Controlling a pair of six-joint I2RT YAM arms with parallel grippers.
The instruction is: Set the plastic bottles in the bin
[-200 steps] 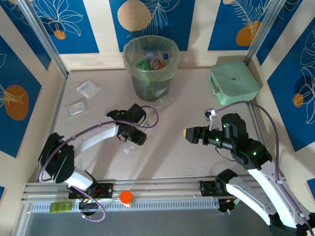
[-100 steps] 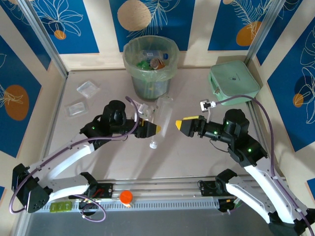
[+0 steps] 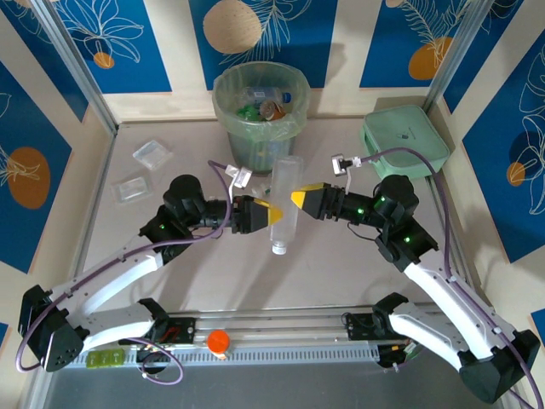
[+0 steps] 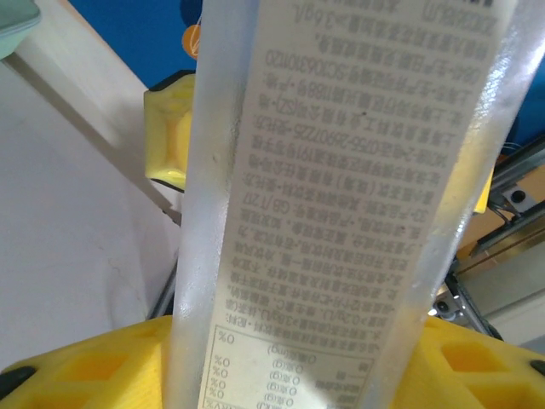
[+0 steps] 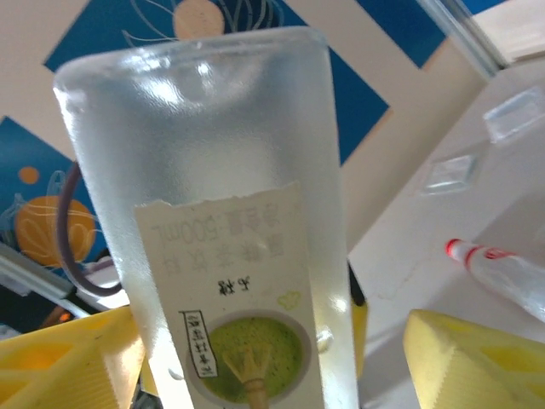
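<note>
A tall frosted clear plastic bottle (image 3: 286, 198) with a white label hangs cap down above the middle of the table. My left gripper (image 3: 271, 215) is shut on it from the left; its yellow fingers (image 4: 77, 375) press both sides of the bottle (image 4: 341, 187). My right gripper (image 3: 298, 198) has come in from the right and stands open astride the same bottle (image 5: 221, 170), with a gap at its right finger (image 5: 464, 362). The bin (image 3: 223, 95), round and pale green, stands at the back behind the bottle with several bottles inside.
A mint green square box (image 3: 405, 141) sits at the back right. Two flat clear trays (image 3: 152, 153) (image 3: 132, 187) lie at the back left. A small clear bottle with a red and white end (image 5: 498, 271) lies on the table to the left.
My left arm lifted the frosted bottle off the table and carried it right. My right gripper moved left up to it, opened wider, then narrowed around it.
</note>
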